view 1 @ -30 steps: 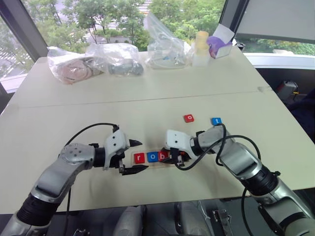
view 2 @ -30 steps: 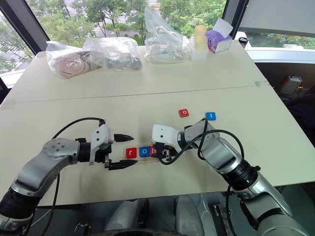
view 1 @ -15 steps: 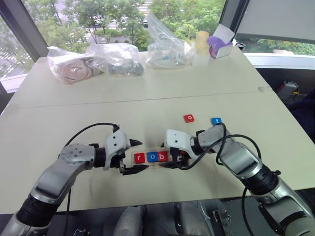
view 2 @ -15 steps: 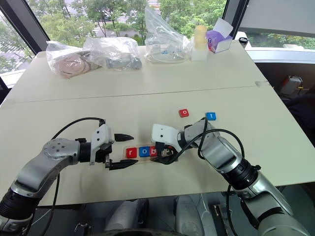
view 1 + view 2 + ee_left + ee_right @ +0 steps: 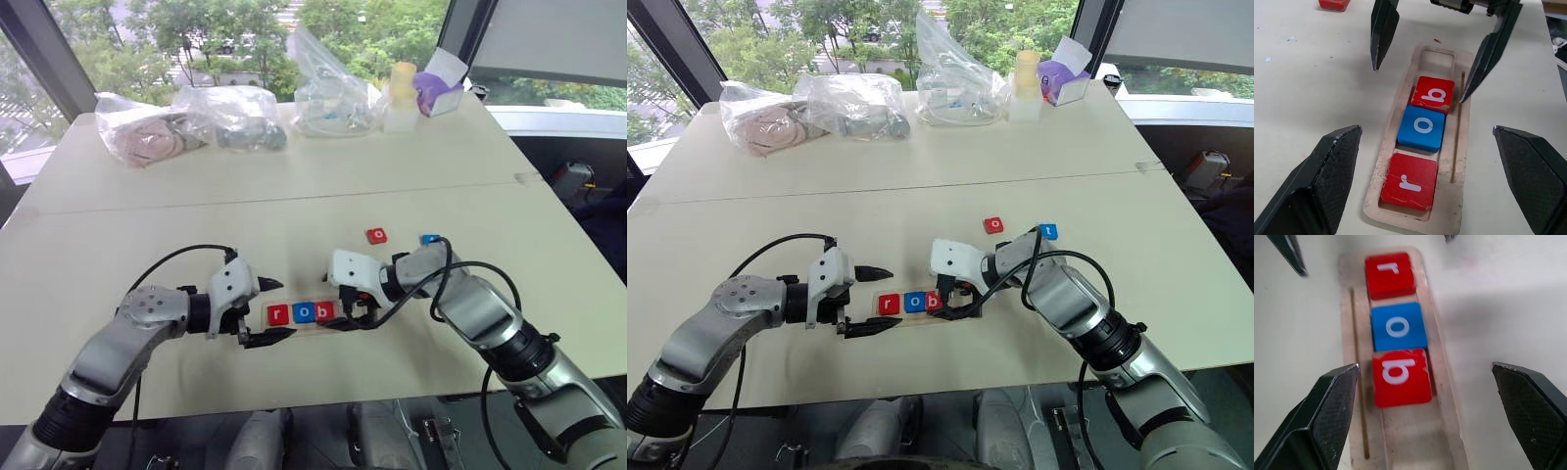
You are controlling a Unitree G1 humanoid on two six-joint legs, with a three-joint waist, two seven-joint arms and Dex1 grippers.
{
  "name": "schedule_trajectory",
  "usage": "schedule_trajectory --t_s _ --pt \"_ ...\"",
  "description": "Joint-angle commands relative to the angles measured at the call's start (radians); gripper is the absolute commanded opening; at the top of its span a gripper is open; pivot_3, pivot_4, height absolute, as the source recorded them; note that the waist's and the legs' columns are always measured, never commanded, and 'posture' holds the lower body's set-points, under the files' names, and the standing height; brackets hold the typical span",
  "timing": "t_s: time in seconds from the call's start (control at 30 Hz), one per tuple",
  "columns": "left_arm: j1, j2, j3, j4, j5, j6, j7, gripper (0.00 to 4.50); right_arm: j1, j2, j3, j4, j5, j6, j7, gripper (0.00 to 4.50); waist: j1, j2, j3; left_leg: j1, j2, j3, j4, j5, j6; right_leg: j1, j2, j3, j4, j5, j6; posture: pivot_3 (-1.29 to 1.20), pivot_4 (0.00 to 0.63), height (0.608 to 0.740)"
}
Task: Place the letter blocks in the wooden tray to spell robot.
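The wooden tray [image 5: 1462,147] lies near the table's front edge. Three letter blocks sit in its slot in a row: red r [image 5: 277,314], blue o [image 5: 302,313] and red b [image 5: 324,311]. The slot's right part is bare. My right gripper [image 5: 942,301] hangs open over the b block [image 5: 1401,376], one finger on each side of the tray. My left gripper [image 5: 286,309] is open at the tray's left end, straddling the r [image 5: 1409,181]. A loose red o block [image 5: 376,236] and a blue t block [image 5: 429,239] lie farther back on the right.
Clear plastic bags [image 5: 227,116] with items, a pale bottle [image 5: 401,95] and a purple box [image 5: 437,91] line the table's far edge. A seam [image 5: 294,201] crosses the table. Bare tabletop lies between the tray and the seam.
My right gripper has opened and let go of the red b block, which now lies in the tray beside the blue o. The left arm has not moved.
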Motion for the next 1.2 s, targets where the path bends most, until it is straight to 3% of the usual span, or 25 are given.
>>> schedule_trajectory --t_s 0.03,0.33,0.67,1.2 --pt "-0.012 0.001 0.014 -0.04 -0.011 0.003 0.005 4.5 -0.026 0.003 -0.022 0.001 0.006 -0.027 -0.013 4.45 -0.001 0.0 0.0 0.0 0.0 0.0 0.0 0.0 0.0 0.0 0.0 0.0 0.0 0.0 0.0 0.0 0.15 0.74" --pt "-0.015 -0.002 0.011 -0.039 -0.011 0.004 0.011 4.5 -0.032 0.006 -0.034 -0.005 0.027 -0.017 -0.017 4.45 0.0 0.0 0.0 0.0 0.0 0.0 0.0 0.0 0.0 0.0 0.0 0.0 0.0 0.0 0.0 0.0 0.15 0.74" --pt "-0.019 -0.009 0.01 -0.033 -0.011 0.002 0.009 4.5 -0.028 -0.081 -0.13 -0.006 0.065 -0.005 -0.022 4.45 0.001 0.0 0.0 0.0 0.0 0.0 0.0 0.0 0.0 0.0 0.0 0.0 0.0 0.0 0.0 0.0 0.15 0.74" --pt "-0.012 -0.01 0.016 -0.033 -0.007 -0.005 0.011 4.5 0.014 -0.042 -0.047 0.042 0.036 -0.057 -0.054 4.45 0.0 0.0 0.0 0.0 0.0 0.0 0.0 0.0 0.0 0.0 0.0 0.0 0.0 0.0 0.0 0.0 0.15 0.74"
